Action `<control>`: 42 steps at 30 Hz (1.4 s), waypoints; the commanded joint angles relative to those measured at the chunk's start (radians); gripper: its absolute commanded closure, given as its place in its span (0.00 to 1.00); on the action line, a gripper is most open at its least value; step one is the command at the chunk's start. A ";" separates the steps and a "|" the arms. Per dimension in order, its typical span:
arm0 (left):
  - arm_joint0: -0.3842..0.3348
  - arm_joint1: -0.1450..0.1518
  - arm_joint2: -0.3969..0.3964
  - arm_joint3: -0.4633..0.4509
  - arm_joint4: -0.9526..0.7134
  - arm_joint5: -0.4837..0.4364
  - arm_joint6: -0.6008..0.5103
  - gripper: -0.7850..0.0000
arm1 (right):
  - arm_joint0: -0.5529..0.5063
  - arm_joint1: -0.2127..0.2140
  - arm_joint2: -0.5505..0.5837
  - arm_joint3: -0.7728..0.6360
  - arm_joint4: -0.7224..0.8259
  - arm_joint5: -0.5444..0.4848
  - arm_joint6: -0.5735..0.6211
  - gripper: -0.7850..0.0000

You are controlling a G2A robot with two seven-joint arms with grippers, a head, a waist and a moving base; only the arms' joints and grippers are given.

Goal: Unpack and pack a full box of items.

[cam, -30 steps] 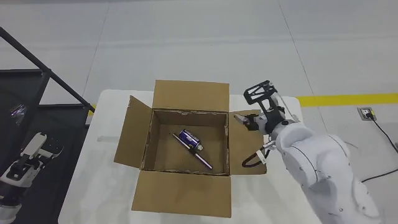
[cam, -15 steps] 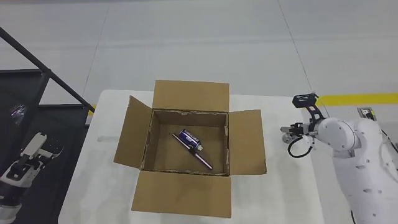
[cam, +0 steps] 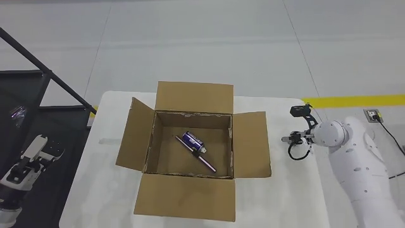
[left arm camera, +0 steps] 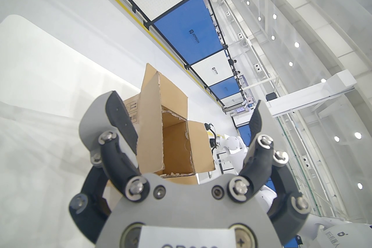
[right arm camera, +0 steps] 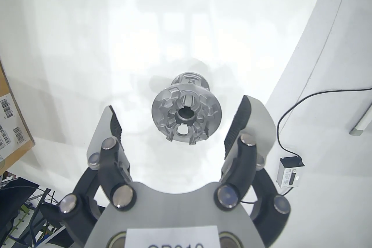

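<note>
Standing open in the middle of the white table [cam: 101, 183], the cardboard box [cam: 193, 96] has all four flaps folded outward. On its floor lies a small blue-purple cylinder [cam: 192, 142], and a thin rod [cam: 205, 159] lies slantwise just beside it; whether the two touch cannot be told. The right gripper [right arm camera: 177, 108] sits over the bare table to the right of the box, beyond the right-hand flap, with its fingers spread wide and holding nothing. Between those fingers a grey metal part [right arm camera: 187, 118] rests on the table; it is a flanged hub with a central bore and cut-outs around its face. The wide flange faces the wrist camera and the narrower neck points away, and there is a clear gap to each finger pad, so neither one touches it. A corner of the box carrying barcode labels shows at the edge of the right wrist view, near the gripper but apart from it. On the floor past the table edge lies a small grey socket block [right arm camera: 289, 173] with a thin black cable. The left gripper [left arm camera: 186, 102] is raised and off the left side of the table, well apart from the box. It faces the open box, and its fingers are also spread wide and empty.
</note>
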 commanded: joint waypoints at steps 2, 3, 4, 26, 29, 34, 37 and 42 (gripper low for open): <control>0.000 0.000 0.000 0.000 0.000 0.000 0.000 0.00 | 0.020 -0.001 -0.014 0.034 0.000 -0.004 -0.005 1.00; 0.000 0.000 0.000 0.000 0.000 0.000 0.000 0.00 | 0.026 -0.001 -0.017 0.043 0.000 -0.005 -0.010 1.00; 0.000 0.000 0.000 0.000 0.000 0.000 0.000 0.00 | 0.031 -0.001 -0.017 0.048 0.002 -0.002 -0.018 1.00; 0.000 0.000 0.000 0.000 0.000 0.000 0.000 0.00 | -0.305 0.035 -0.110 -1.273 0.014 0.089 0.030 1.00; 0.000 0.000 0.000 0.000 0.000 0.000 0.000 0.00 | -0.199 0.013 -0.275 -1.166 -0.008 0.095 0.056 1.00; 0.000 0.000 0.000 0.000 0.000 0.000 0.000 0.00 | 0.001 -0.054 -0.531 -0.886 0.030 0.136 0.083 1.00; 0.000 0.000 0.000 0.000 0.000 0.000 0.000 0.00 | 0.099 -0.104 -0.649 -0.699 0.055 0.163 0.077 1.00; 0.000 0.000 0.000 0.000 0.000 0.000 0.000 0.00 | 0.202 -0.178 -0.773 -0.444 0.109 0.162 0.049 1.00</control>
